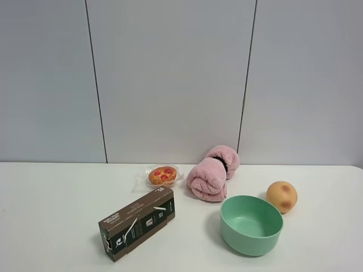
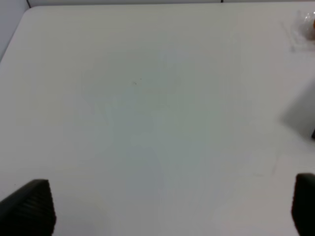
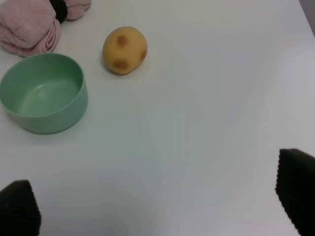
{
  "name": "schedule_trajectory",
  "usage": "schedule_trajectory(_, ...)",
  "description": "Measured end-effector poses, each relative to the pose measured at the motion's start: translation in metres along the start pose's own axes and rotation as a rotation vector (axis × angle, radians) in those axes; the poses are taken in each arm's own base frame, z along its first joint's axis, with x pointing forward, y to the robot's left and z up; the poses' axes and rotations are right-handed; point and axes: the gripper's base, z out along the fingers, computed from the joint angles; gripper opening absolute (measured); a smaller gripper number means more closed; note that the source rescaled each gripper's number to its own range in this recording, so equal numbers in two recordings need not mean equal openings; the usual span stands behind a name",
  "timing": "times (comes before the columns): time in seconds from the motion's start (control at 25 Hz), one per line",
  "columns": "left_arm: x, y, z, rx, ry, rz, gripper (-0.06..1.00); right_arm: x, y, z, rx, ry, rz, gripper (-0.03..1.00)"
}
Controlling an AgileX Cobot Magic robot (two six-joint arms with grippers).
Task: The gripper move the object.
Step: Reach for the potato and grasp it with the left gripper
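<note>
Both claws are cut off to bare fingertips: the left claw (image 2: pixel 165 209) and right claw (image 3: pixel 157 204) are spread wide, empty. The fruit (image 3: pixel 125 50) is seen near the bowl (image 3: pixel 54 120), apart.

In the left wrist view only two ribbed black fingertips (image 2: pixel 28 209) of the left gripper (image 2: pixel 165 209) show, cut by the picture's edge, and the small clear-wrapped tart with red topping (image 2: pixel 309 27) is cropped and blurred there. The right gripper (image 3: pixel 157 206) likewise shows only its fingertips (image 3: pixel 295 189), and the rolled pink towel (image 3: pixel 29 27) is cropped in that view. The white print on the dark green cardboard box (image 1: pixel 137 222) is too small to read.
</note>
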Motion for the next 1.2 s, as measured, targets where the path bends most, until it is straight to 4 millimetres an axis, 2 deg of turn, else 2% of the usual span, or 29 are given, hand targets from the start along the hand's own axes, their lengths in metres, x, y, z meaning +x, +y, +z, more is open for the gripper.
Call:
schedule_trajectory(1.0,-0.001,-0.001,0.003,0.011,0.018,-0.007,1.00,0.000,0.000,0.000,0.000,0.000,0.000,1.00)
schedule_trajectory(1.12,-0.015,-0.003,0.009,0.041,0.071,-0.028,1.00,0.000,0.000,0.000,0.000,0.000,0.000,1.00)
schedule_trajectory(1.2,-0.036,-0.003,0.013,0.054,0.093,-0.039,1.00,0.000,0.000,0.000,0.000,0.000,0.000,1.00)
